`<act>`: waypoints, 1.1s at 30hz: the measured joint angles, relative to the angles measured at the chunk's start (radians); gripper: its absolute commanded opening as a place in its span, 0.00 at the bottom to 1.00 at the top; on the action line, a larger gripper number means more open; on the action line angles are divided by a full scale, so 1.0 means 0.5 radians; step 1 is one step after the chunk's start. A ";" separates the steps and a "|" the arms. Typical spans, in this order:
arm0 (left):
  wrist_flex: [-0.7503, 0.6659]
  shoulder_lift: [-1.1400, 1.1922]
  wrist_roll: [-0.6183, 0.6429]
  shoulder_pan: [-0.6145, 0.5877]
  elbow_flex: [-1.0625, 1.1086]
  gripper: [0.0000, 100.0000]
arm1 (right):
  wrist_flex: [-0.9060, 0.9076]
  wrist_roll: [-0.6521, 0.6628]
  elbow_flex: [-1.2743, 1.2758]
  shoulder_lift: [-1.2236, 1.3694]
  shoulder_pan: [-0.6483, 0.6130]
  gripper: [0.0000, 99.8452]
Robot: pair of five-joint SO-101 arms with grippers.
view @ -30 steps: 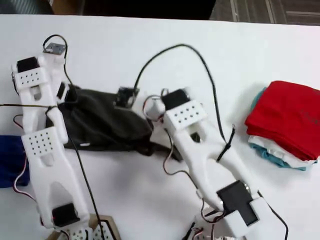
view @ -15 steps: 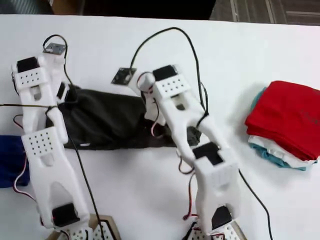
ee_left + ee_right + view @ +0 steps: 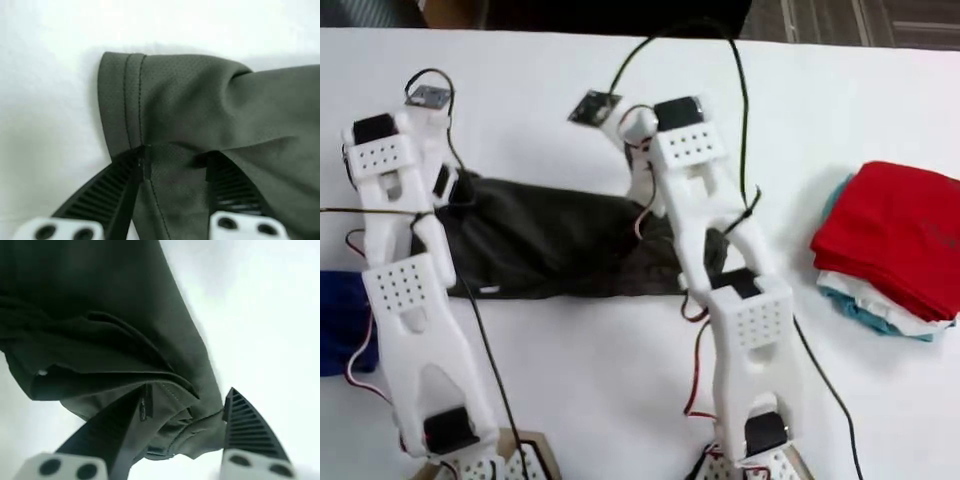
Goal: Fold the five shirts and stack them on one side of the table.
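A dark olive shirt [image 3: 550, 240] lies bunched across the middle of the table. My left gripper [image 3: 455, 190] sits at its left end. In the left wrist view my left gripper [image 3: 175, 162] is open over the shirt [image 3: 190, 100] just behind the stitched hem. My right gripper [image 3: 642, 195] is at the shirt's far right edge. In the right wrist view my right gripper [image 3: 185, 400] is open over a bunch of the shirt [image 3: 100, 340] with a folded hem between its fingers.
A stack of folded shirts [image 3: 890, 240], red on top of white and teal, rests at the right side. A blue shirt [image 3: 340, 325] lies at the left edge beside the left arm. Cables loop over the far half of the table.
The right arm has swung from a slant to nearly straight, and its gripper has moved right and toward the far side. The shirt's right end now shows stretched out. The left arm has kept still.
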 measured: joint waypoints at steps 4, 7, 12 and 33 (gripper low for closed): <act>0.000 0.000 0.000 0.000 0.000 0.20 | 0.000 -0.074 0.227 -0.215 -0.034 0.01; 0.000 0.000 0.000 0.000 0.000 0.20 | 0.000 -0.092 0.482 -0.402 -0.095 0.04; 0.000 0.000 0.000 0.000 0.000 0.20 | 0.000 -0.092 0.908 -0.568 -0.129 0.02; 0.000 0.000 0.000 0.000 0.000 0.20 | -0.789 -0.402 1.145 -0.436 -0.405 0.02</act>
